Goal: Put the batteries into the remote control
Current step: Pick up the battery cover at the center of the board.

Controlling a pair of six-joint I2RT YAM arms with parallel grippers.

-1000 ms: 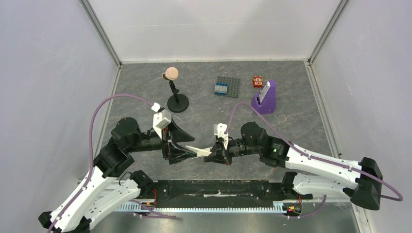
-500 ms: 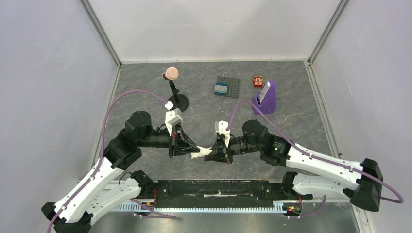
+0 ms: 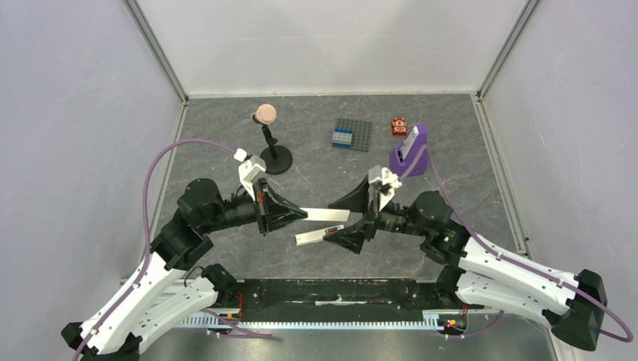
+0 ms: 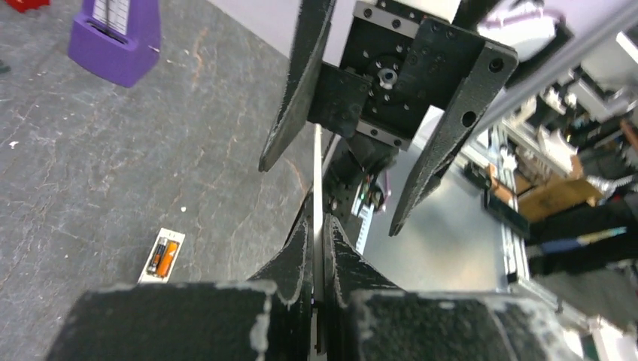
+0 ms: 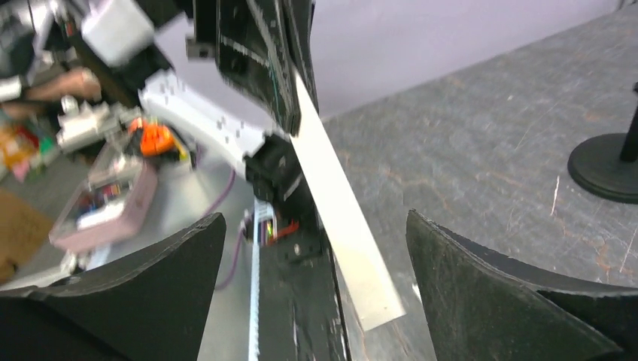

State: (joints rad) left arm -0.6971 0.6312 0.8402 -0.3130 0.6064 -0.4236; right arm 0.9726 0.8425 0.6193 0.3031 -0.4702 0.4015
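The remote control (image 3: 312,238) is a slim white bar lying on the table between the two arms, recess side up. In the left wrist view the remote control (image 4: 170,237) holds both batteries side by side, the orange battery (image 4: 171,256) and the dark grey battery (image 4: 159,256). My left gripper (image 3: 301,216) is shut on a thin flat white strip (image 3: 327,215) and holds it level above the remote. Seen edge-on, the strip (image 4: 317,173) runs out from my left gripper (image 4: 318,219). My right gripper (image 3: 352,218) stands open. The free end of the strip (image 5: 353,248) lies between the spread fingers of the right gripper (image 5: 314,218) without touching them.
A purple wedge stand with a pale slab (image 3: 410,154) is at the back right, with a small red object (image 3: 399,125) behind it. A grey baseplate with blue bricks (image 3: 352,135) lies at the back centre. A black stand topped by a pink ball (image 3: 272,154) is at the back left.
My left gripper closed on the white strip. My right gripper opened and rose. The remote now lies on the table.
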